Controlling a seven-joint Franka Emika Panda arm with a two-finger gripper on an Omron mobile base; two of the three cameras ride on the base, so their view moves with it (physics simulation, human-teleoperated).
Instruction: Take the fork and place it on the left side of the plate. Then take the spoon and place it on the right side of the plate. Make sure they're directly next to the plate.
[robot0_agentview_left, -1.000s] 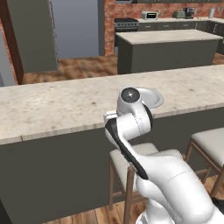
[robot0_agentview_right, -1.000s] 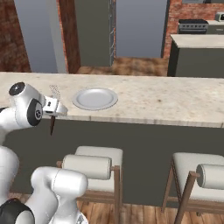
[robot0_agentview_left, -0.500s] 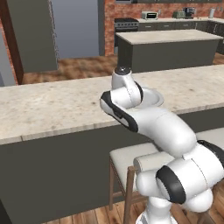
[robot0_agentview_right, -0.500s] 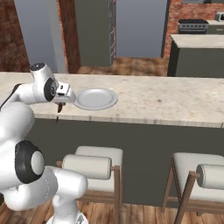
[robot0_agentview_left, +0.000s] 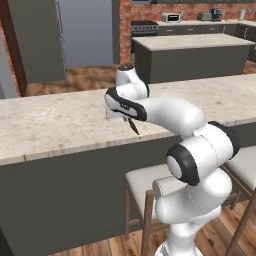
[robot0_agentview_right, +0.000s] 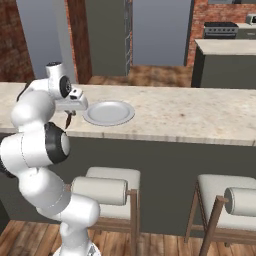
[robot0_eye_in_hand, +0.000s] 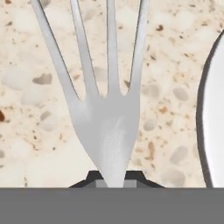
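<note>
1. I am counting one fork (robot0_eye_in_hand: 107, 127), one plate (robot0_agentview_right: 108, 112), one counter (robot0_agentview_right: 190, 117) and two stools (robot0_agentview_right: 107, 187).
2. My gripper (robot0_agentview_right: 71, 111) is closing on the fork; its four tines are pointing up toward the hand camera, and its dark handle (robot0_agentview_left: 134, 127) is sticking out below the hand.
3. The fork is hanging over the speckled counter, just beside the plate's left rim.

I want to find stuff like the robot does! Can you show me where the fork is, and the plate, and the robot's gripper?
fork (robot0_eye_in_hand: 107, 131), hand view, on the silvery neck just below its tines.
plate (robot0_agentview_right: 109, 113), right base view, on its bare grey middle.
gripper (robot0_eye_in_hand: 114, 178), hand view, between the dark fingertips pinching the fork.
</note>
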